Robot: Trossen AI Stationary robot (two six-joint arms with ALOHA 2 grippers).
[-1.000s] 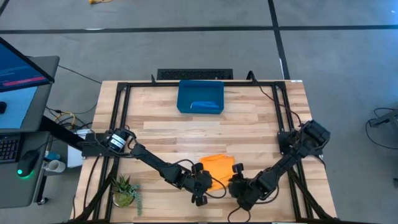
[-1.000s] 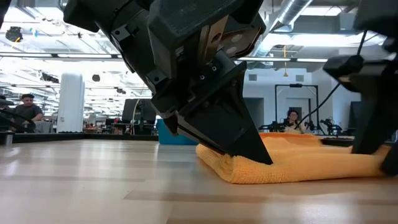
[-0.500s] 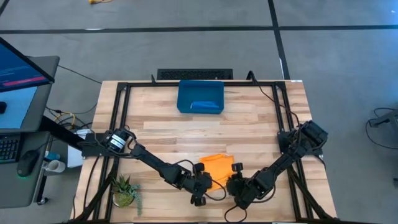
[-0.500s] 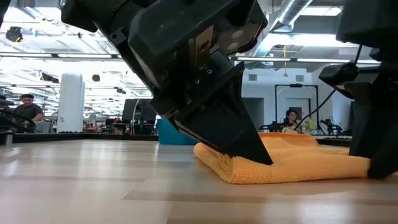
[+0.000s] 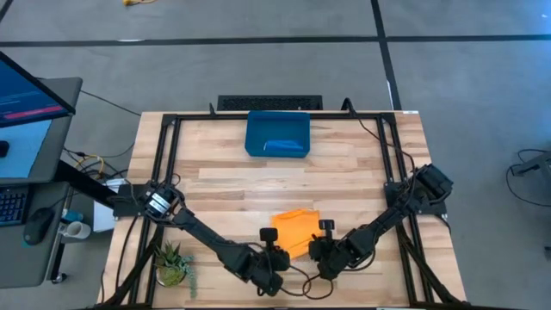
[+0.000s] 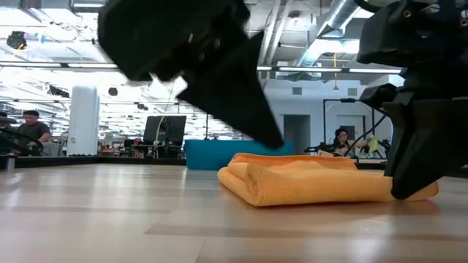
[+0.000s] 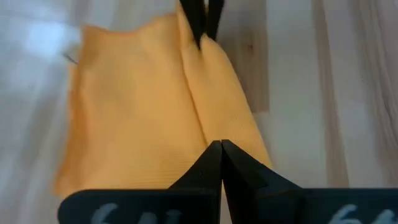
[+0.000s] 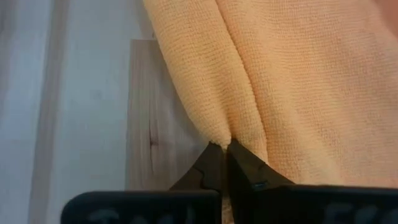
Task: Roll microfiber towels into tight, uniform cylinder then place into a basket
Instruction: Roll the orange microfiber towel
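A: Note for the page. The yellow-orange towel [image 5: 294,231] lies folded near the front edge of the table [image 5: 344,164], well apart from the basket [image 5: 277,133] at the far side. The right gripper [image 8: 225,148] has its fingers pinched together on the towel's folded edge. The left gripper [image 7: 221,147] has its tips pressed together in the air above the towel, clear of the fold; no cloth is caught between them.

B: Risks?

A: My guess: only a thin lip is pinched on the right, so a pull could slip it free. If the two ends don't move evenly, the roll could come out slack or cone-shaped.

B: Anything you couldn't see?

A: From above, the arms cover the near edge of the cloth. From table height, the dark gripper bodies block much of it. Something paler lies inside the basket; it could be the blue towel, but I can't confirm that.
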